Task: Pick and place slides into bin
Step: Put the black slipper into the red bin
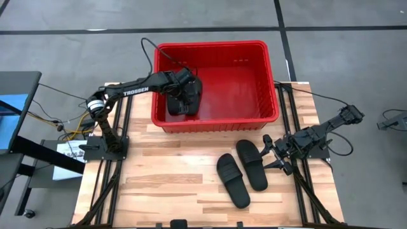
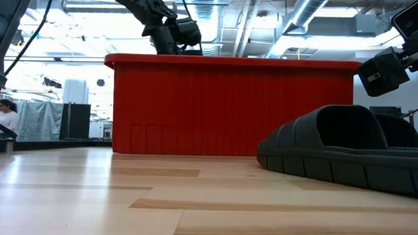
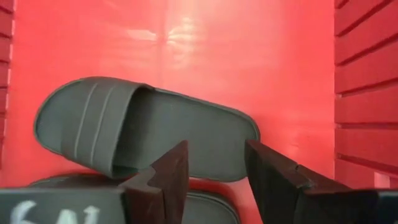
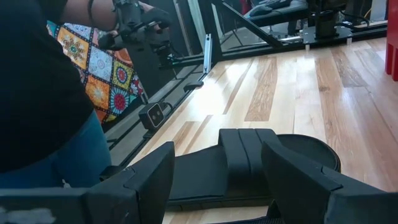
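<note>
So we're about halfway through, as far as we can judge. The big rectangular red plastic bin (image 1: 216, 86) with the ribbed walls sits at the far side of the light wooden counter (image 1: 172, 181), and the left wrist view shows two matte black slip-on slides inside it: one lying flat on the red floor (image 3: 143, 134) with its wide strap clearly visible, and the edge of a second one (image 3: 205, 208) tucked just beside it, right under the camera. The left gripper (image 1: 184, 95) hangs over that spot in the bin's left part with its jaws apart and nothing between them, so we'd say that slide is dropped off. That leaves two more matte black slides on the counter in front of the bin, toward the right side: one (image 1: 252, 164) close to the right arm and the other (image 1: 233, 180) just beside it, a bit nearer the front edge, both angled the same way. The right gripper (image 1: 275, 154) is raised at the right edge of the counter, just beside the nearer slide, jaws spread wide and empty; in its own wrist view the slide's strap (image 4: 249, 155) is straight ahead between the fingers. A person stands beyond the counter edge in that view. Our guess: two picks left.
</note>
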